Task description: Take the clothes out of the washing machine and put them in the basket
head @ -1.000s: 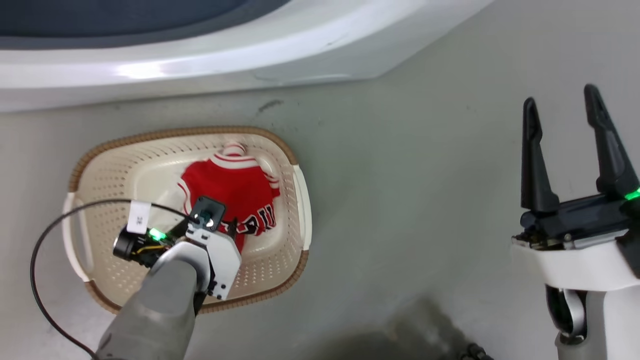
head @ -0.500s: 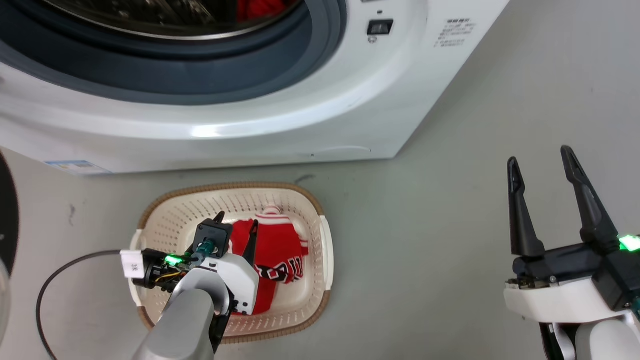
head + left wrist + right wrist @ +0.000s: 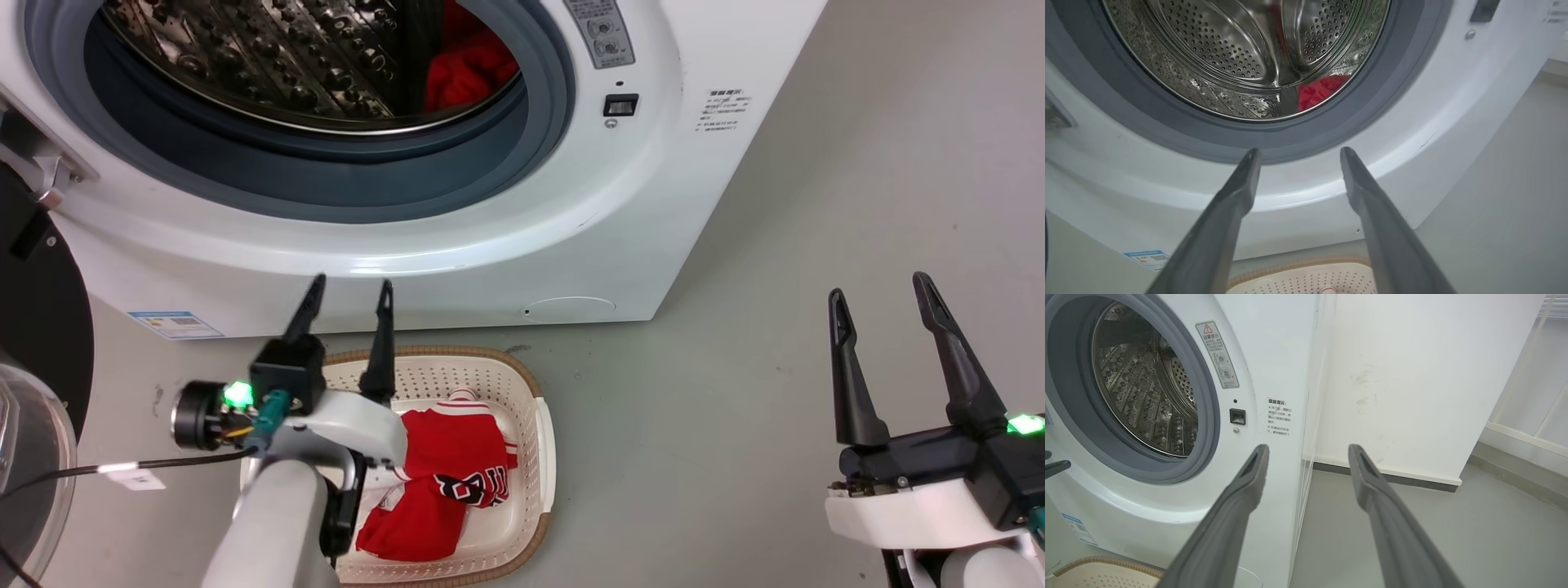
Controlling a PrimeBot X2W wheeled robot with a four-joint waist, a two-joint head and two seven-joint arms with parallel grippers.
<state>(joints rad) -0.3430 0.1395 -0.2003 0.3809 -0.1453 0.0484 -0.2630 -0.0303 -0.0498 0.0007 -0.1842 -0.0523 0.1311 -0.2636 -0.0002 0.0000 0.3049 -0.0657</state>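
Note:
The white washing machine (image 3: pixel 506 229) stands open, its steel drum (image 3: pixel 1241 61) holding a red garment (image 3: pixel 469 61) at the lower right, the same red garment (image 3: pixel 1318 90) showing in the left wrist view. On the floor before it sits the cream basket (image 3: pixel 539 441) with a red jersey (image 3: pixel 445 482) with black-and-white lettering lying inside. My left gripper (image 3: pixel 349 290) is open and empty, raised above the basket's rear rim, fingers pointing at the machine's front (image 3: pixel 1298 179). My right gripper (image 3: pixel 880 286) is open and empty over the floor to the right.
The machine's black-rimmed clear door (image 3: pixel 33 392) hangs open at the far left. A black cable (image 3: pixel 122 469) trails from my left wrist. A white wall (image 3: pixel 1412 375) and baseboard run beside the machine's right side, with bare grey floor (image 3: pixel 775 245) there.
The camera has tilted up, bringing the drum into view. My left gripper has risen out of the basket, empty, leaving the jersey lying there. The right gripper has stayed open.

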